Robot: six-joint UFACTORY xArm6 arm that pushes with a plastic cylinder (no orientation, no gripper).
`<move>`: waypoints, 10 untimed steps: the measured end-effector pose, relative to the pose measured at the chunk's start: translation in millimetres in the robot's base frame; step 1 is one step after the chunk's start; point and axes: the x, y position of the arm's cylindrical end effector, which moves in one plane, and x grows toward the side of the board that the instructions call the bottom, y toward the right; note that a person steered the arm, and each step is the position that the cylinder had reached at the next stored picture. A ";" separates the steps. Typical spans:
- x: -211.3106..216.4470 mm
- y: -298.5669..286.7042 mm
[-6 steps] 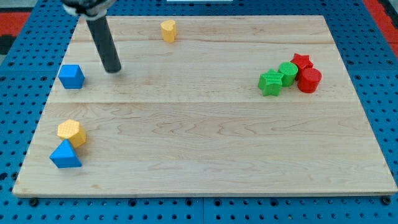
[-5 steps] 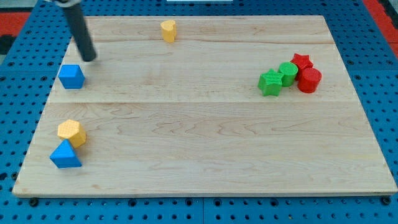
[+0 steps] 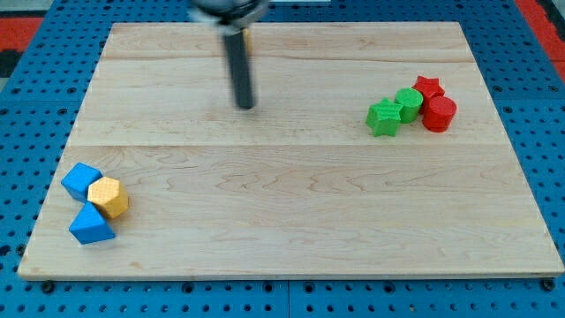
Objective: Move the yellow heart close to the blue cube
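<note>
At the view's lower left the blue cube [image 3: 81, 179] touches a yellow hexagonal block [image 3: 109, 196], with a blue wedge-like block [image 3: 90, 223] just below. The yellow heart [image 3: 248, 37] sits well apart, near the top edge; it is mostly hidden behind my rod (only a sliver shows), so its facing and long axis can't be told. My tip [image 3: 244, 107] moves below it, apart, a bare rod holding nothing. The push seems done. Green blocks [image 3: 394, 110] and red blocks [image 3: 435, 106] cluster on the right.
</note>
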 end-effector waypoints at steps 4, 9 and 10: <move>-123.9 -27.5; -33.0 -233.8; -17.2 -212.3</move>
